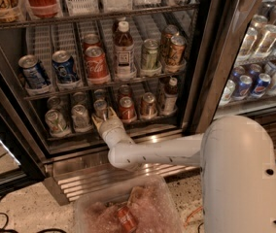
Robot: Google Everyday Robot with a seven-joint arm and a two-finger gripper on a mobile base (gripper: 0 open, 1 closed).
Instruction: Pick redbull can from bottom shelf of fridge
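Note:
The redbull can (100, 108), slim with a silver top, stands in the middle lane of the bottom shelf (128, 128) of the fridge (211, 57), whose door is open. My gripper (104, 118) is at the shelf's front edge, right in front of the can's lower part. Its pale fingers (113, 113) are spread to either side of the can, and I cannot tell whether they touch it. The can's lower half is hidden behind the gripper.
On the same shelf, wider silver cans (56, 122) stand to the left, and a red cola can (127, 109), another can (147, 105) and a bottle (169, 95) to the right. The rack above (65, 88) holds blue cans. A clear bin (128, 210) sits on the floor below my arm. The neighbouring section (254, 76) holds Pepsi cans.

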